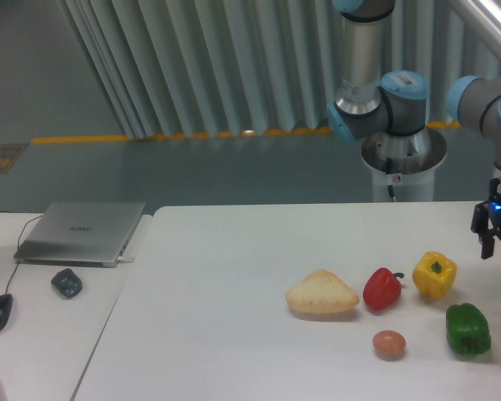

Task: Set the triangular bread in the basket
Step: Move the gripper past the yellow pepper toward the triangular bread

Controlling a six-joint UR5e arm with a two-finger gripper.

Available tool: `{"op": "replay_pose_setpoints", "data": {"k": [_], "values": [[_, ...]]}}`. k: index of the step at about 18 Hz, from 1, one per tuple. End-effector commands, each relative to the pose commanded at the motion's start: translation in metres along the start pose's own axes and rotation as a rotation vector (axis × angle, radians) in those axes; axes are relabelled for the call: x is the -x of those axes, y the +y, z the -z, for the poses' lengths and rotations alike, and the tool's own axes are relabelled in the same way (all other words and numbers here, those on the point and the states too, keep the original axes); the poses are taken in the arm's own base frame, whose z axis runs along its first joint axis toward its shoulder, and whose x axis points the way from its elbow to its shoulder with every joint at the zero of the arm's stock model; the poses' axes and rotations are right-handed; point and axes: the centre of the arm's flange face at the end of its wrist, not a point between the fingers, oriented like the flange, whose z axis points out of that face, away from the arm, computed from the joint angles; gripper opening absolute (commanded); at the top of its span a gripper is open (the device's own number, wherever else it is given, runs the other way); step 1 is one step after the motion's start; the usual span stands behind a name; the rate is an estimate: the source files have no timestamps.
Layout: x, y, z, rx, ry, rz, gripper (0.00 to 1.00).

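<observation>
While the pale golden-tan, rounded-triangle wedge of bread (322,293) lies flat on the white table (225,276), no contact with it is being made. It is judged to be light and soft, with a domed, crumbly top that could flake or dent under a hard squeeze; a gentle pinch across its two slanted sides, low down near the broad base, is judged the safest hold. Just beside the bread at its 3 o'clock stands a glossy red bell pepper (382,289), apart from it by a narrow gap, so little room is left for a finger on that side. A small brown egg (389,343) is seen near at 4 o'clock, with a yellow bell pepper (434,275) and a green bell pepper (468,328) farther out to the right.

Well apart from the bread, at about its 2 o'clock by the frame's right edge, the black two-finger gripper (499,247) is held above the table, pointing down. Two dark fingers are seen parted, with nothing between them and nothing touched. No basket can be made out in this view.
</observation>
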Motion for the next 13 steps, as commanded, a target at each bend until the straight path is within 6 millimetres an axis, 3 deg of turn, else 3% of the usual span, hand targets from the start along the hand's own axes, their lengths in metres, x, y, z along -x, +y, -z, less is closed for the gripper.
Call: {"op": "replay_pose_setpoints", "data": {"k": [4,9,13], "values": [[-0.01,-0.011,-0.004,-0.041,0.012,0.031,1.0],[-0.035,-0.072,0.007,-0.067,0.007,0.197,1.0],[-0.059,-0.121,0.006,-0.083,0.02,0.206,1.0]]}}
